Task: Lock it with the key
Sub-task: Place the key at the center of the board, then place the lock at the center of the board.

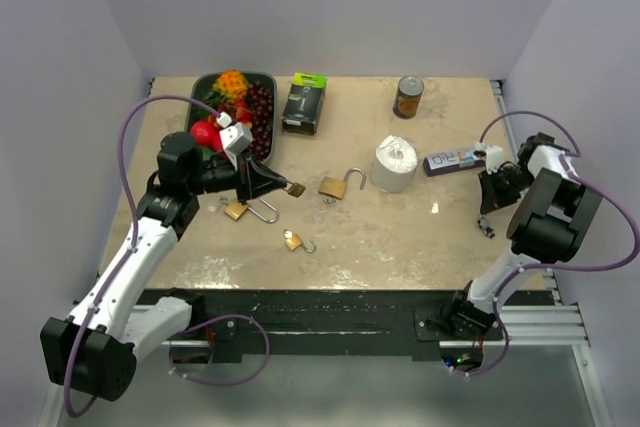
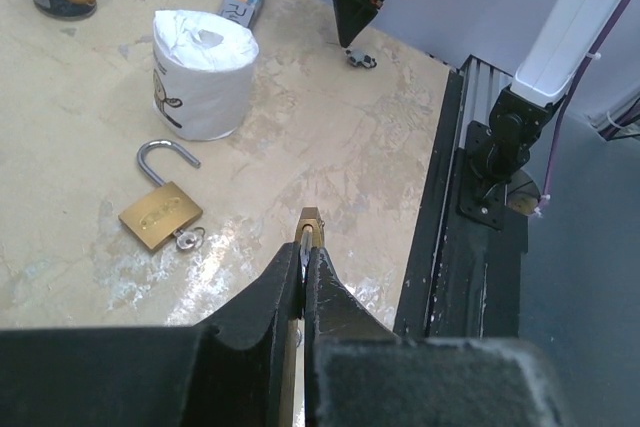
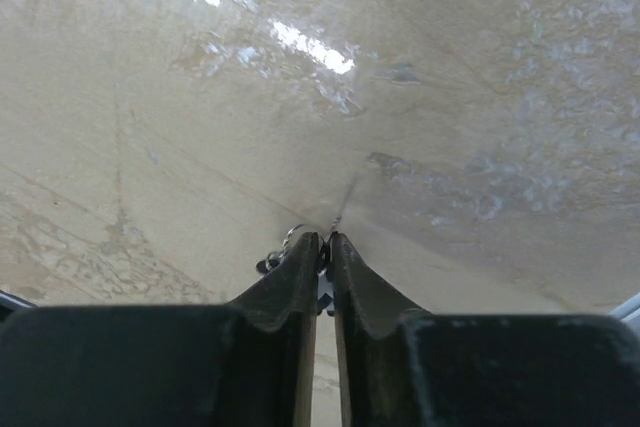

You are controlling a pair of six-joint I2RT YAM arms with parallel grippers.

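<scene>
My left gripper [image 1: 281,187] [image 2: 306,252] is shut on a brass padlock [image 1: 295,189] [image 2: 311,222], held above the table with its body poking out past the fingertips. An open brass padlock [image 1: 333,187] [image 2: 160,214], shackle raised and a small key ring beside it, lies just beyond. At the table's right edge my right gripper [image 1: 484,213] [image 2: 348,39] [image 3: 322,242] points straight down at the table. Its jaws are a narrow slit apart around a small key [image 1: 487,230] [image 2: 361,59] [image 3: 283,247] that rests on the table, its ring sticking out to the left.
Two more padlocks [image 1: 237,210] [image 1: 293,241] lie near the left gripper. A toilet roll [image 1: 395,163] [image 2: 203,72], a can [image 1: 408,96], a small flat box [image 1: 455,160], a black and green box [image 1: 304,102] and a fruit tray [image 1: 205,87] stand further back.
</scene>
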